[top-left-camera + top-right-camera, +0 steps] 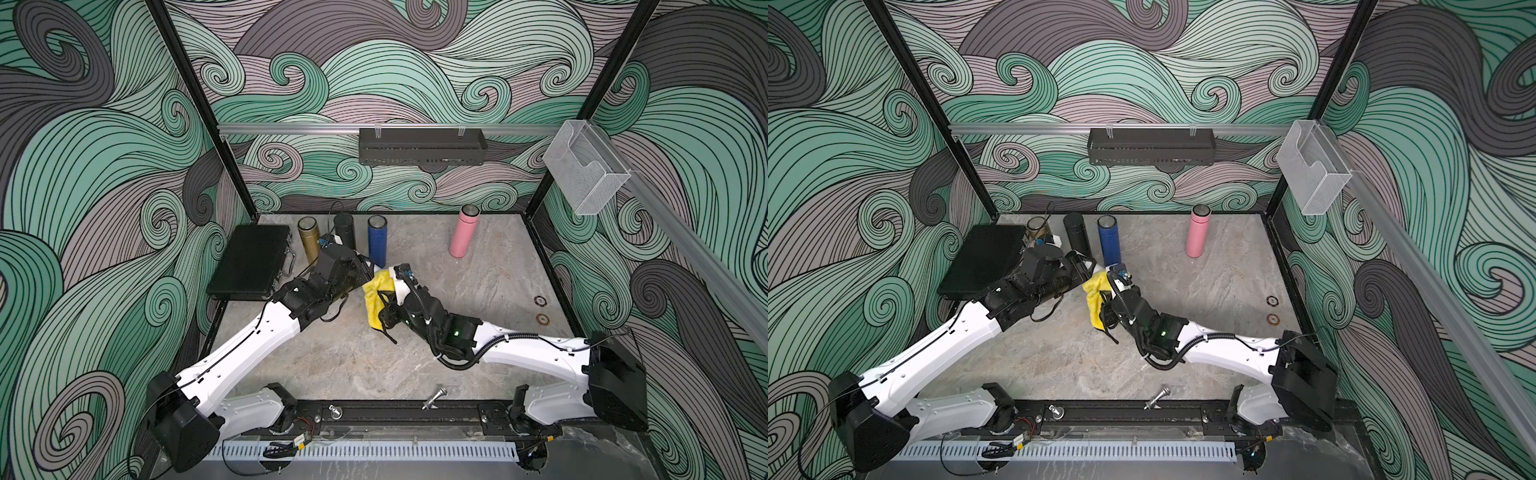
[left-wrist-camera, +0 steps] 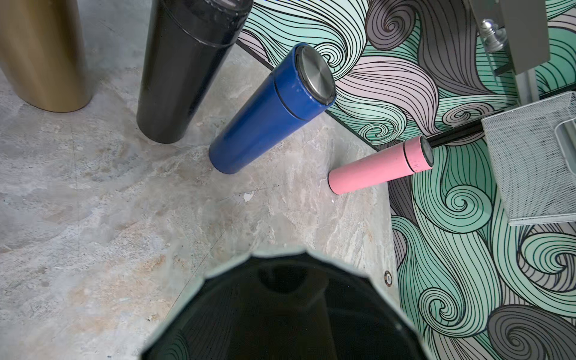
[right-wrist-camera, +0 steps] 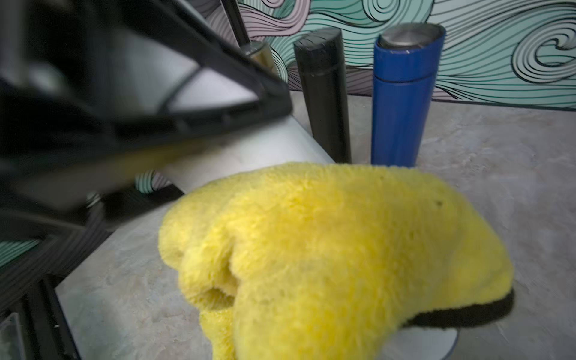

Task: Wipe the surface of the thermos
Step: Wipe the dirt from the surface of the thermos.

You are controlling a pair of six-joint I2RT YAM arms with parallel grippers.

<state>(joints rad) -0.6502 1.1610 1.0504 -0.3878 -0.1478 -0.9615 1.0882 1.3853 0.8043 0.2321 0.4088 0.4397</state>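
Five thermoses are being counted. Four are being carried upright along the far edge of the desk (image 1: pixel 478 340). One gold thermos (image 1: pixel 308 241), one black thermos (image 1: pixel 345 230) and one blue thermos (image 1: pixel 377 241) are being grouped just beside one another toward the far left corner. One pink thermos (image 1: pixel 464 235) is being shown well apart from them, toward the far right corner. The fifth, one white thermos (image 3: pixel 258 146), is being held tilted over the middle of the desk, just in front of the blue thermos. In both top views it is being hidden almost wholly.

Two grippers are being listed. The white thermos is being pinched at one end by the left gripper (image 1: pixel 366 271), its jaws pressed onto the barrel. One yellow cloth (image 1: pixel 376 299) is being pinched by the right gripper (image 1: pixel 384 309), whose fingers are being covered by the fabric. The cloth is being draped over the barrel of the white thermos, touching it.

One black case (image 1: pixel 249 262) is being carried flat at the left edge. Two small rings (image 1: pixel 539 300) are being shown near the right edge, close together. One metal pin (image 1: pixel 434 400) is being shown at the near edge.
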